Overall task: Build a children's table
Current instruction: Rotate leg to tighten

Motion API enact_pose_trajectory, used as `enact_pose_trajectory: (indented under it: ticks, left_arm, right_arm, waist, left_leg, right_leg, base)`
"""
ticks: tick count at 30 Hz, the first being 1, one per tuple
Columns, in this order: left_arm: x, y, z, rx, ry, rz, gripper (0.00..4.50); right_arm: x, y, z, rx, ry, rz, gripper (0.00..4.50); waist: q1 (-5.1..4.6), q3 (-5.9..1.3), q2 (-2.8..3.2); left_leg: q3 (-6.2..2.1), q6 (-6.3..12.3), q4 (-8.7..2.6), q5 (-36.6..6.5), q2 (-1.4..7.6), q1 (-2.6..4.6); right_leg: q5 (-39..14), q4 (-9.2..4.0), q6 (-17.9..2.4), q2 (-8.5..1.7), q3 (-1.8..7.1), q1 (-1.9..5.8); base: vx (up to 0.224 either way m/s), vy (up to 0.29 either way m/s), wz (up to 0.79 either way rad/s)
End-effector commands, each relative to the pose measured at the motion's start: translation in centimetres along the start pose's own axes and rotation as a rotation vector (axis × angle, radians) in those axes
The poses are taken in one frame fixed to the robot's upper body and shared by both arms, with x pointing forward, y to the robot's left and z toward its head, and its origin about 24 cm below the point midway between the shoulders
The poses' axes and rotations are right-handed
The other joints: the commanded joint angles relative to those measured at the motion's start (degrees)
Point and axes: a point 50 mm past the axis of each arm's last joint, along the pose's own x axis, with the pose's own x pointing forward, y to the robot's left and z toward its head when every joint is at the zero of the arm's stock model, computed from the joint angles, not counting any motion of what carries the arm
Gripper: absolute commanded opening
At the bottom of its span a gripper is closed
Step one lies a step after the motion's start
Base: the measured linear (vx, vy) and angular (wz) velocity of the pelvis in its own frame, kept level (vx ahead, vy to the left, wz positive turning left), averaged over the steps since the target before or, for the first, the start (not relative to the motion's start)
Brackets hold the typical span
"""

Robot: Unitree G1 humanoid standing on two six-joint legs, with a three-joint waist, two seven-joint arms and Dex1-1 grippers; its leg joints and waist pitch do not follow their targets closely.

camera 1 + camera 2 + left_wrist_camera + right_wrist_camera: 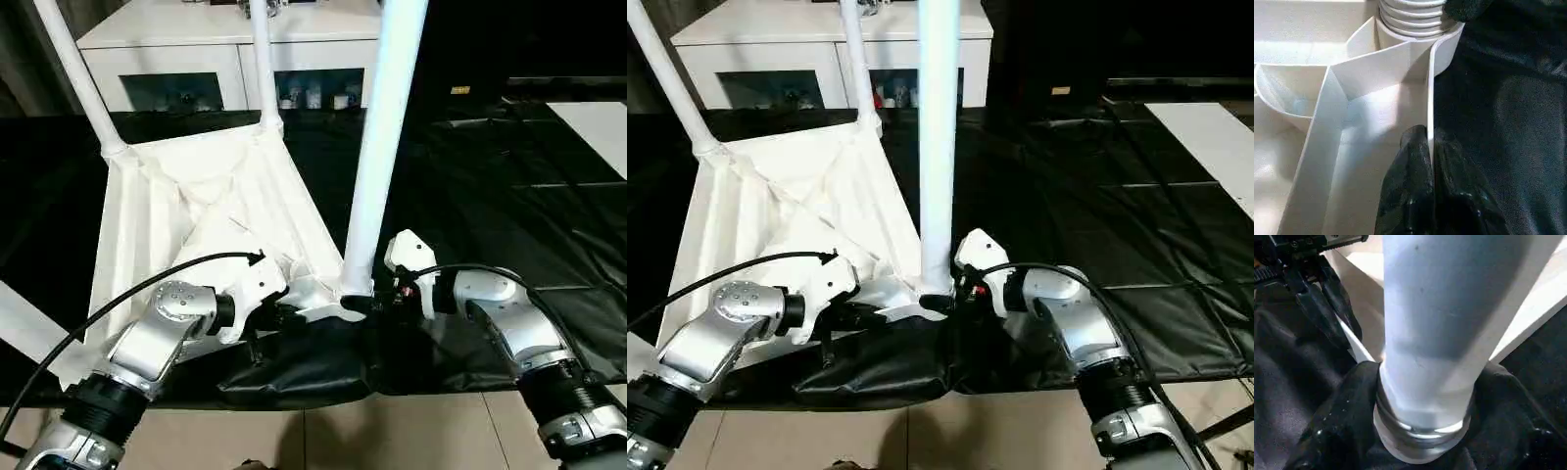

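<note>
Both fingers pinch: left (1425, 196) on tabletop rim (1431, 98), right around leg (1440, 333).

Silver forearms (157, 338) with black ribbed cuffs, white wrist housings, looping black cables, glossy black fingers (1415, 196).

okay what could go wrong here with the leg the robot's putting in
The near leg shows exposed threads at its socket, so it may not be seated and could tip or cross-thread. The left gripper pinches only the top's thin rim, so the top could slip when the right gripper turns the leg.
</note>
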Motion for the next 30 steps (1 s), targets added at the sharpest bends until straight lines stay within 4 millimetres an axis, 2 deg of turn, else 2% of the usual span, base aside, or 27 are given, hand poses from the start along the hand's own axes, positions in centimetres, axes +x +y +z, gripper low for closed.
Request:
enact_pose_trajectory:
  ticks: [1, 10, 12, 13, 15, 17, 18, 20, 22, 23, 24, 25, 27, 30]
  left_arm:
    - [-0.1, 0.5, 0.1, -0.012, -0.027, 0.027, 0.00]
    - [-0.3, 0.6, -0.1, -0.018, -0.021, 0.033, 0.00]
    - [-0.2, 0.8, -0.2, -0.035, -0.023, 0.061, 0.00]
    - [0.0, 1.1, -0.2, -0.051, -0.025, 0.095, 0.00]
    - [0.6, 1.9, -0.1, -0.086, -0.026, 0.194, 0.00]
    - [1.2, 2.8, 0.2, -0.123, -0.035, 0.287, 0.00]
    - [1.5, 3.2, 0.6, -0.137, -0.045, 0.330, 0.00]
    - [2.0, 3.9, 1.2, -0.159, -0.059, 0.392, 0.00]
    - [2.4, 4.3, 1.8, -0.172, -0.066, 0.429, 0.00]
    - [2.7, 4.6, 2.1, -0.179, -0.068, 0.454, 0.00]
    - [3.0, 4.9, 2.4, -0.181, -0.063, 0.481, 0.00]
    - [3.6, 5.4, 2.9, -0.177, -0.051, 0.533, 0.00]
    - [4.3, 5.6, 3.4, -0.168, -0.037, 0.568, 0.00]
    - [4.7, 5.6, 3.6, -0.157, -0.029, 0.576, 0.00]
  right_arm:
    - [-0.1, -0.1, -0.2, -0.009, 0.034, 0.017, 2.70]
    - [0.2, 0.2, -0.7, 0.007, 0.043, 0.026, 2.63]
    - [0.5, -0.2, -1.0, 0.034, 0.053, -0.033, 2.63]
    - [0.8, -0.6, -1.3, 0.057, 0.065, -0.104, 2.62]
    - [1.6, -1.1, -1.6, 0.107, 0.074, -0.236, 2.62]
    - [2.5, -1.3, -1.5, 0.153, 0.068, -0.335, 2.62]
    - [3.0, -1.2, -1.4, 0.174, 0.060, -0.371, 2.62]
    - [3.9, -1.1, -1.1, 0.209, 0.053, -0.427, 2.62]
    - [4.6, -1.1, -1.0, 0.224, 0.063, -0.468, 2.62]
    - [4.9, -1.1, -1.0, 0.230, 0.073, -0.500, 2.62]
    - [5.4, -1.2, -0.9, 0.232, 0.086, -0.530, 2.62]
    - [6.1, -1.4, -0.7, 0.232, 0.113, -0.589, 2.62]
    - [7.0, -1.4, -0.4, 0.222, 0.138, -0.645, 2.61]
    - [7.6, -1.3, -0.1, 0.222, 0.152, -0.657, 2.61]
  waist:
    - [0.12, -3.63, -0.76]
    - [0.11, -3.58, -0.87]
    - [0.05, -3.58, -0.92]
    - [-0.07, -3.41, -1.00]
    - [-0.53, -2.97, -1.04]
    - [-1.13, -2.93, -1.18]
    - [-1.22, -2.96, -1.25]
    - [-1.45, -2.88, -1.26]
    - [-1.55, -2.99, -1.39]
    - [-1.48, -3.06, -1.25]
    - [-1.47, -3.27, -1.16]
    - [-1.60, -3.32, -1.36]
    - [-1.54, -3.26, -1.34]
    - [-1.43, -3.36, -1.43]
  left_leg:
    - [-2.91, 0.43, -4.99, -16.53, 3.79, 1.82]
    - [-2.94, 0.11, -5.07, -17.51, 3.85, 1.93]
    - [-2.91, 0.17, -5.08, -16.93, 3.84, 1.87]
    - [-2.90, 0.14, -5.15, -17.45, 3.74, 1.79]
    - [-3.03, -0.94, -5.32, -20.34, 3.60, 2.00]
    - [-3.58, -3.39, -5.46, -23.78, 3.48, 2.41]
    - [-3.70, -3.59, -5.56, -23.91, 3.52, 2.38]
    - [-3.75, -3.53, -5.59, -25.43, 3.38, 2.70]
    - [-3.80, -3.38, -5.66, -25.14, 3.30, 2.66]
    - [-3.82, -3.30, -5.68, -24.97, 3.29, 2.70]
    - [-3.72, -3.14, -5.82, -23.91, 3.31, 2.73]
    - [-3.59, -3.00, -5.94, -22.98, 3.23, 2.74]
    - [-3.60, -2.94, -5.93, -22.80, 3.13, 2.78]
    - [-3.60, -2.07, -5.93, -21.94, 3.11, 2.56]
  right_leg:
    - [-15.40, -5.00, -11.23, -3.88, 2.89, 1.66]
    - [-16.93, -5.17, -10.90, -3.93, 2.92, 1.57]
    - [-16.29, -5.12, -11.06, -3.89, 2.93, 1.54]
    - [-17.17, -5.22, -11.04, -3.82, 2.89, 1.49]
    - [-22.30, -5.65, -10.36, -3.91, 2.85, 1.22]
    - [-28.77, -6.15, -8.26, -4.17, 2.62, 1.18]
    - [-29.13, -6.17, -7.73, -4.21, 2.62, 1.24]
    - [-30.77, -6.72, -6.40, -4.20, 2.67, 0.80]
    - [-30.36, -6.84, -6.23, -4.25, 2.68, 0.83]
    - [-29.92, -6.83, -6.23, -4.27, 2.65, 0.87]
    - [-27.65, -6.80, -6.62, -4.22, 2.63, 0.96]
    - [-25.42, -6.81, -7.19, -4.04, 2.65, 0.94]
    - [-24.43, -6.80, -7.81, -4.17, 2.76, 0.91]
    - [-22.83, -6.76, -7.94, -4.29, 3.06, 1.14]
  base:
    - [0.000, 0.000, 0.00]
    - [0.000, 0.000, 0.00]
    - [0.000, 0.000, 0.00]
    - [0.000, 0.000, 0.00]
    - [0.000, 0.000, 0.00]
    - [0.000, 0.000, 0.00]
    - [0.000, 0.000, 0.00]
    - [0.000, 0.000, 0.00]
    - [0.000, 0.000, 0.00]
    - [0.000, 0.000, 0.00]
    - [0.000, 0.000, 0.00]
    - [0.000, 0.000, 0.00]
    - [0.000, 0.000, 0.00]
    - [0.000, 0.000, 0.00]
